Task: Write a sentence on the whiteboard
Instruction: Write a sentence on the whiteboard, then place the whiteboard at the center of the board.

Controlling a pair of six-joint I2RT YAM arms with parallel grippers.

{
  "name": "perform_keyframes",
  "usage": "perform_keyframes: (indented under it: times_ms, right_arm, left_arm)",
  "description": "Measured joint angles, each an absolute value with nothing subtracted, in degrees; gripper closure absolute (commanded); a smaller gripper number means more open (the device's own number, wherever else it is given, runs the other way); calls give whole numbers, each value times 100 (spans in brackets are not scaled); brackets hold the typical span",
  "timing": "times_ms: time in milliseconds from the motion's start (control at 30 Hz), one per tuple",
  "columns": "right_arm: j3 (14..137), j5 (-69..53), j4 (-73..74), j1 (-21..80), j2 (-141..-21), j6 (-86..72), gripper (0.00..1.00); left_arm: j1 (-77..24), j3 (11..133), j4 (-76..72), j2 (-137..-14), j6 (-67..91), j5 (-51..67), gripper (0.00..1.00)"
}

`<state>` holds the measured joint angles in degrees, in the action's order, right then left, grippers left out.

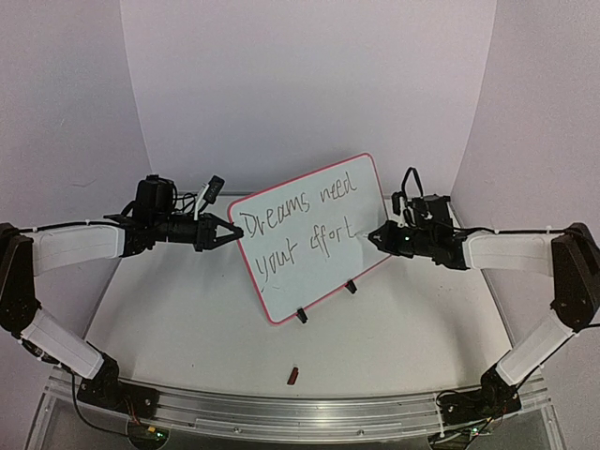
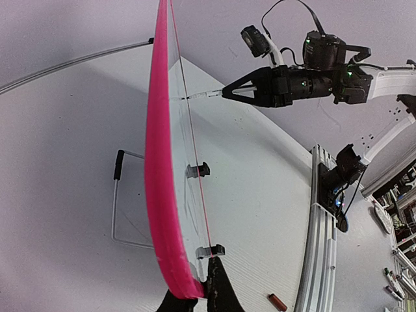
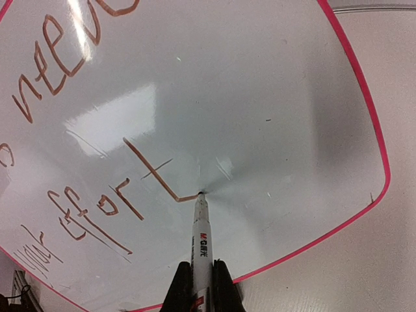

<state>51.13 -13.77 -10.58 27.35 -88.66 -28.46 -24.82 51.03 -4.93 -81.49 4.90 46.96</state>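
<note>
Since "Dreams need your effort" already reads across the whiteboard, you are, by my reading, at the very end of the writing step. The board stands tilted on its two black clip feet in the middle of the surface, between the two arms. Your left claw is clamped narrow on the board's left edge, over the pink frame, bracing it. Your right claw is closed on the marker, whose tip touches the board at the tail of the final "t".

As I judge it, the next move calls for lifting the tip straight off the glossy face without dragging, so no stray stroke trails from the last letter. Hold the left grip firm while you do this, since the board rests only on its feet and could tip. A small red piece, possibly the marker's cap, lies on the surface near the front edge, so capping may follow.
</note>
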Motion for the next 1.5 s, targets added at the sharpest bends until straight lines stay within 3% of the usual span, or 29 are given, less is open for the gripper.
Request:
perform_keyframes:
  times_ms: [1500]
  right_arm:
    - [5205,-1162,-1017,2729,-8991,-2832,100]
  left_arm:
    - [-2482,5105,-481,-8149,491,4687,100]
